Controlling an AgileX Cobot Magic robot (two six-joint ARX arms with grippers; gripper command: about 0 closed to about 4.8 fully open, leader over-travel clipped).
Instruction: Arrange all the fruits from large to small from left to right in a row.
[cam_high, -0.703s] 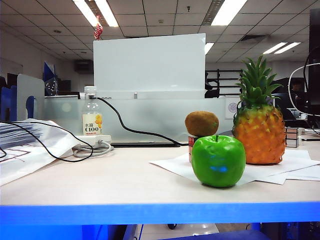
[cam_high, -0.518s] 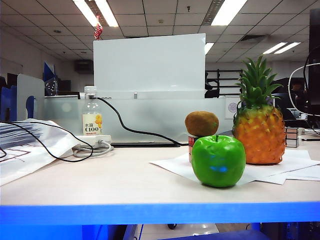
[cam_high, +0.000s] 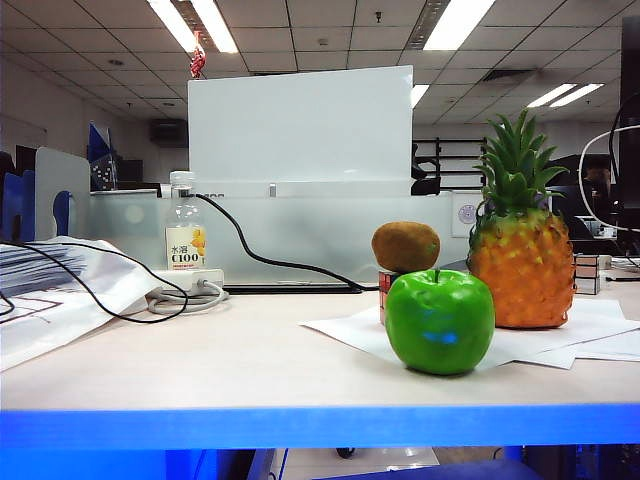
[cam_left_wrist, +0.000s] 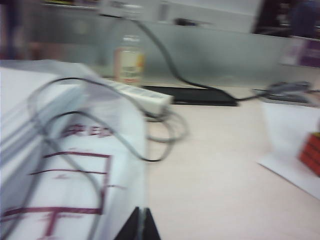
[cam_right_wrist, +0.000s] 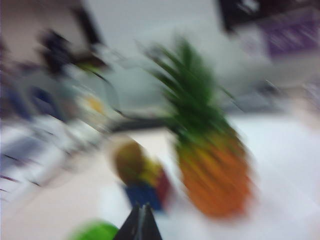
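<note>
The right end effector (cam_right_wrist: 140, 222) shows as two dark tips pressed together in the right wrist view, so it is closed and holds nothing. That view is very blurry. Beyond the tips I can make out the pineapple (cam_right_wrist: 212, 165), the kiwi (cam_right_wrist: 130, 161) and a bit of the apple (cam_right_wrist: 95, 232). The left end effector (cam_left_wrist: 139, 225) also shows two dark tips pressed together, closed and empty, over the papers (cam_left_wrist: 65, 165) on the left of the bench (cam_high: 200, 360). Neither arm shows in the exterior view.

The three fruits are bunched on the right of the bench. The pineapple (cam_high: 520, 262) stands upright, far right. The kiwi (cam_high: 405, 246) sits on top of a puzzle cube (cam_high: 385, 290), just left of the pineapple. The apple (cam_high: 440, 320) is nearest, in front of the cube.

No fruit is in order yet. The biggest one is on the right, but it should go on the left. I think the first job is to move the pineapple left, past the others.

To do it well, open the tips wide first. Grab the orange body, not the spiky leaves. It is tall and could tip, so lift it straight up. Go over the kiwi, which could roll off the cube if bumped. Set it down away from the bottle (cam_high: 184, 236) and the black cable (cam_high: 250, 250)
</note>
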